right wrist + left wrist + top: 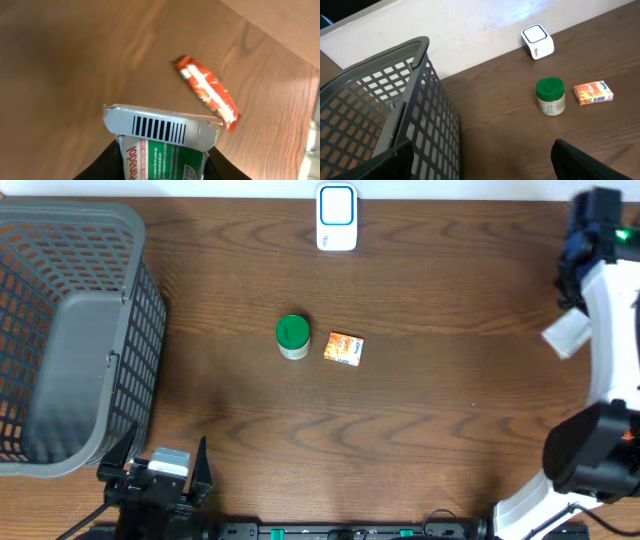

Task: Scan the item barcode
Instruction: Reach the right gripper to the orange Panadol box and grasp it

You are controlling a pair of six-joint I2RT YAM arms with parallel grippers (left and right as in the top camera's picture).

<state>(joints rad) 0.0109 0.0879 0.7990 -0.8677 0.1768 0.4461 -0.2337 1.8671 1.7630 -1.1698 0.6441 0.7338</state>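
I see my right gripper (pixel 162 167) clamped on the Panadol box (pixel 160 127), its barcode facing the wrist camera, held over the worktop near its right edge. My left gripper (pixel 160 452) hangs with fingers wide apart at the near-left corner, beside the basket (pixel 60 330). The scanner (pixel 337 218) stands mid far edge.

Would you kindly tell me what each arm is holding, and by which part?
The right gripper holds a Panadol box by the end opposite its barcode flap, which sticks out free. The left gripper holds nothing; its jaws are open.
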